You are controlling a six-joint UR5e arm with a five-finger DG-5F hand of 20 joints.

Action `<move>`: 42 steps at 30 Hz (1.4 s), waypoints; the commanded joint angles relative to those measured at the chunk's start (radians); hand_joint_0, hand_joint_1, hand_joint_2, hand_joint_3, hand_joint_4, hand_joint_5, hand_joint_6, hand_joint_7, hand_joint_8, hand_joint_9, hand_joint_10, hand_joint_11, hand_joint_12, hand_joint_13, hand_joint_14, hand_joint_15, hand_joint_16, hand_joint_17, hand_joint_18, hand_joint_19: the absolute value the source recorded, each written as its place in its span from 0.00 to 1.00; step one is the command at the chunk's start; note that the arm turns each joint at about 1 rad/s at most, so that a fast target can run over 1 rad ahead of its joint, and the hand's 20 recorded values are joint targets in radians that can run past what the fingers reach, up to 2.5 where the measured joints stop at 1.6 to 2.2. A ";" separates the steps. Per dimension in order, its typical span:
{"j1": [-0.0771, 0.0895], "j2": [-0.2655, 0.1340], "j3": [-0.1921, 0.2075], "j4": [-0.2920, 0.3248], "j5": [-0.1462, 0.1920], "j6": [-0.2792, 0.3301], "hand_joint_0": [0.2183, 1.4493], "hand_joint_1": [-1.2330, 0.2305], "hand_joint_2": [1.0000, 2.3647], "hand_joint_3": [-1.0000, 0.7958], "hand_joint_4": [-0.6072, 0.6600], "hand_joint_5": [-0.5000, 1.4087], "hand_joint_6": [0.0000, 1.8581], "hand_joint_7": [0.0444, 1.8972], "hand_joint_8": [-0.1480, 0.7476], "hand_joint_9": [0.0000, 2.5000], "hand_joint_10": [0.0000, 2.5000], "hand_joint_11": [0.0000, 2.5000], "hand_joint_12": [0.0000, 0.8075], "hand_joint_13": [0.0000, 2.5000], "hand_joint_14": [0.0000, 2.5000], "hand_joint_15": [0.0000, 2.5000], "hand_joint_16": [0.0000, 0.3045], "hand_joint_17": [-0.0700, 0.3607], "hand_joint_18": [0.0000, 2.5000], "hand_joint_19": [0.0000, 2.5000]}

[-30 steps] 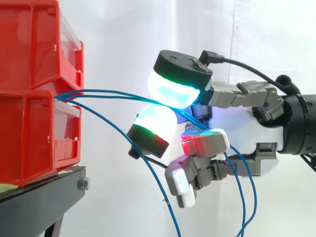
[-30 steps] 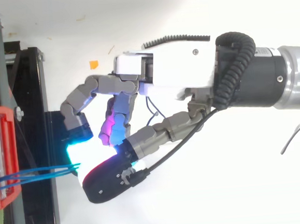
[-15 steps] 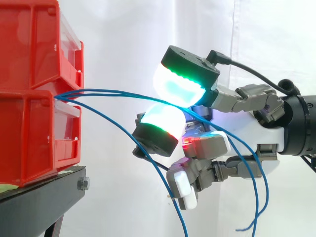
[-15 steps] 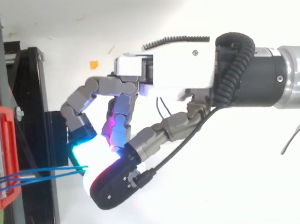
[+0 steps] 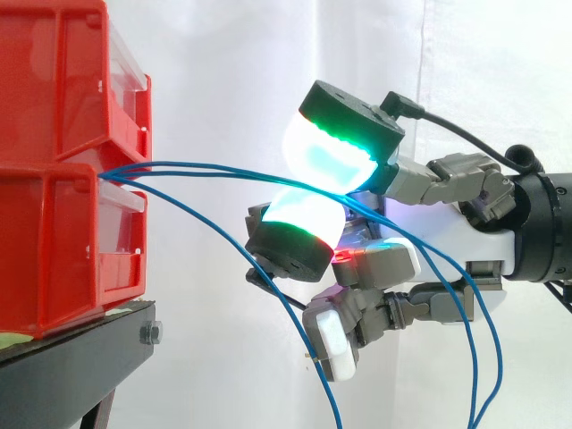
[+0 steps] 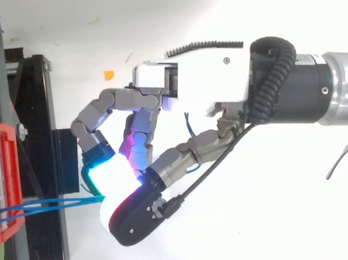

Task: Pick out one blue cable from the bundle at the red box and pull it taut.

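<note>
Risk: fingers (image 5: pixel 326 156) look to trap more than one blue cable (image 5: pixel 206 168) (two run together into the pinch), so pull may tension both; thin cable may also slip out.

Hand (image 5: pixel 465 237) level, reaching from right, near red box (image 5: pixel 54 250), apart from it. Thumb and one finger closed on cable, others curled beneath. Cable leaves box front, slightly bowed; lower cable (image 5: pixel 268 286) droops free.

A white curtain (image 5: pixel 223 71) backs the black stand (image 5: pixel 63 368).
</note>
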 commanded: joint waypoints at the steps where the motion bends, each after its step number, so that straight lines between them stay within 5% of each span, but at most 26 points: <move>1: -0.001 0.000 0.000 0.000 0.000 0.000 0.44 0.23 0.00 0.28 0.39 0.19 0.51 0.77 0.45 0.58 0.01 0.39 0.37 0.44 0.01 0.20 0.15 0.40 0.35 0.24; 8: -0.001 -0.001 0.000 -0.001 0.000 0.000 0.43 0.23 0.00 0.28 0.42 0.20 0.50 0.75 0.44 0.60 0.01 0.40 0.38 0.45 0.01 0.21 0.15 0.39 0.35 0.25; 13: -0.001 0.000 0.000 -0.001 0.000 0.000 0.34 0.30 0.00 0.28 0.45 0.20 0.51 0.59 0.43 0.60 0.01 0.40 0.39 0.45 0.01 0.21 0.15 0.40 0.35 0.26; 22: 0.001 -0.001 0.000 0.000 0.003 0.000 0.24 0.45 0.00 0.28 0.51 0.21 0.48 0.62 0.45 0.62 0.01 0.38 0.42 0.47 0.01 0.21 0.17 0.43 0.36 0.26; 33: 0.001 0.000 0.000 -0.001 0.003 -0.002 0.20 0.37 0.00 0.28 0.53 0.21 0.48 0.64 0.48 0.63 0.01 0.37 0.44 0.48 0.01 0.21 0.18 0.45 0.38 0.25; 42: 0.001 0.000 0.000 -0.001 0.003 0.000 0.33 0.26 0.00 0.28 0.51 0.21 0.48 0.66 0.44 0.60 0.01 0.38 0.39 0.45 0.01 0.21 0.15 0.40 0.34 0.26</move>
